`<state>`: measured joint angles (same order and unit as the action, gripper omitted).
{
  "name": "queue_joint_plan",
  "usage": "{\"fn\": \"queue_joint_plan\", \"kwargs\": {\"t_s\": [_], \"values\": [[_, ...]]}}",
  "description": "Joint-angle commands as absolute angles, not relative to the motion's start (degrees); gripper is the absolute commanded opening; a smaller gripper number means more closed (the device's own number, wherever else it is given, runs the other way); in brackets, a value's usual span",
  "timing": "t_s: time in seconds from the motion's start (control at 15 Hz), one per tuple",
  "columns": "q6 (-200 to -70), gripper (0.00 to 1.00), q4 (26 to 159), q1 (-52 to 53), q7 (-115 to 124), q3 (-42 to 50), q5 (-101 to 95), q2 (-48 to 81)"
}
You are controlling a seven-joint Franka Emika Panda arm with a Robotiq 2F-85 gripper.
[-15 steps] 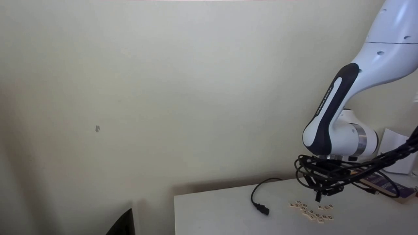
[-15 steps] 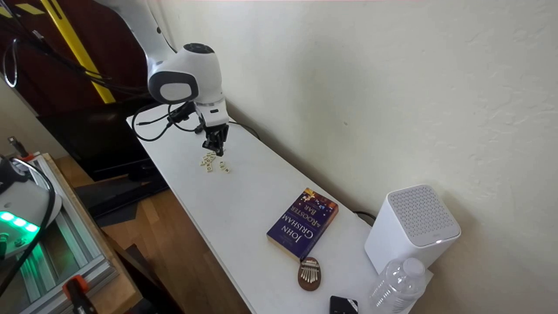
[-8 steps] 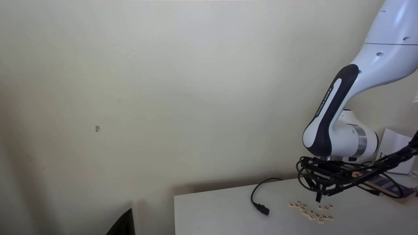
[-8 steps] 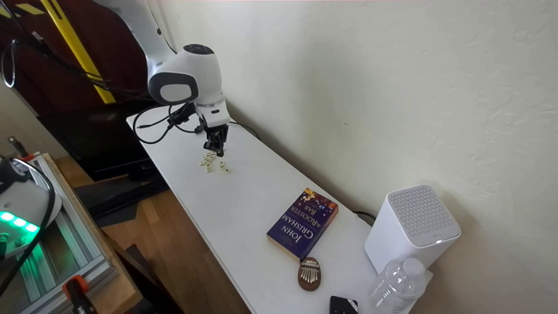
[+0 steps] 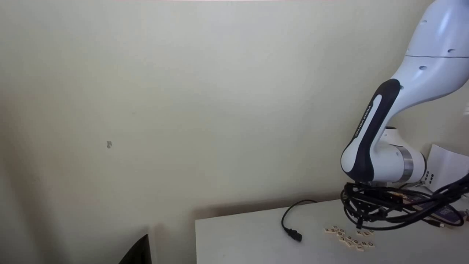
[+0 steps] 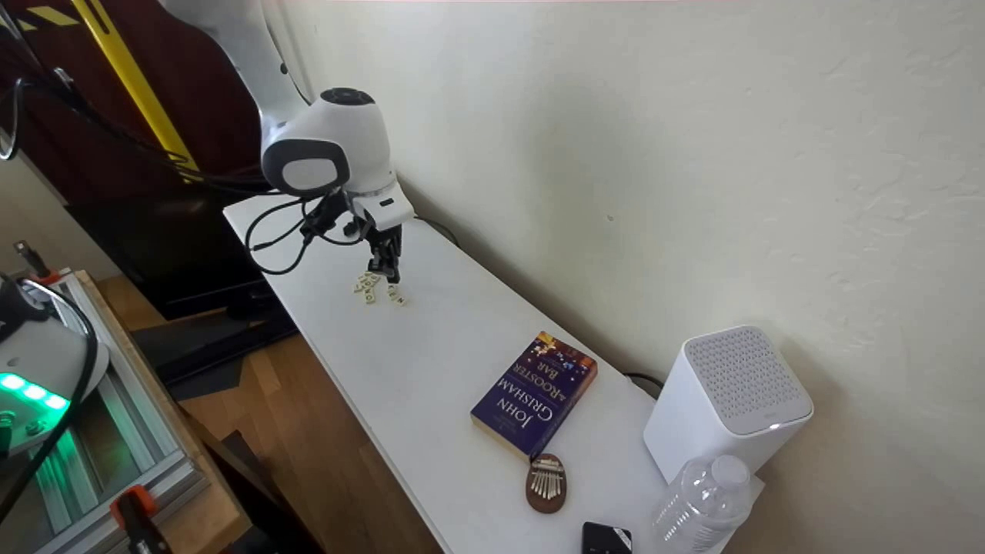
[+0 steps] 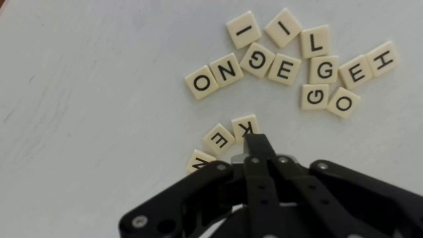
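Wall (image 5: 205,110): softly, unevenly lit, palest toward the upper middle, browner and dimmer at the left edge.
Tabletop (image 5: 249,238): muted grey-white; a soft-edged shadow lies on the wall along its back.
Robot arm (image 5: 432,71): pale sheen on the white upper link.
Green indicator lights (image 6: 35,392): glaring, bleached nearly white at their centres.
Black screen (image 6: 177,242): deep in gloom, detail lost.
Letter tiles (image 7: 284,69): readable in the wrist view, slightly soft.
Hand (image 7: 259,143): near-black, little detail.
Both exterior views: thin pinkish line along the top.
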<state>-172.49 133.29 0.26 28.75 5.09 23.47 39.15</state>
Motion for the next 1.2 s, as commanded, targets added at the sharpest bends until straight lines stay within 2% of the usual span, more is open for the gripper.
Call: {"fn": "queue_joint_plan", "kwargs": {"t_s": [0.0,1.13], "values": [[-176.9,0.0,133.8,0.2,24.7,4.6,22.0,40.6],[-184.9,0.0,137.1,-0.7,14.3,2.1,19.0,41.6]]}}
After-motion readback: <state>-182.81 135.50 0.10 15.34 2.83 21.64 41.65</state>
